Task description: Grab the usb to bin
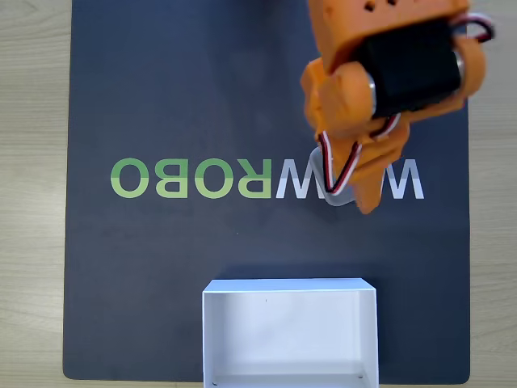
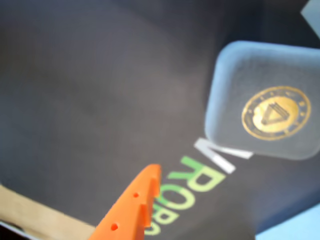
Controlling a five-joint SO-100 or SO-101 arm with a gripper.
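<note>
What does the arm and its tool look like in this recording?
The arm is bright orange printed plastic with small diamond-shaped holes on top, carrying a black motor block with a silver end. Red, white and black wires loop out near the motor and down beside the tool. In the wrist view, an orange finger tapers to a stepped point with two small holes.

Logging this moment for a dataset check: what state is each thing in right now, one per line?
usb: lying flat on the mat, emblem up, not gripped, outside the bin.
bin: open on top, nothing inside where visible.
claw: hanging over the mat's lettering, holding nothing; it is open.
mat: flat on the table.
</note>
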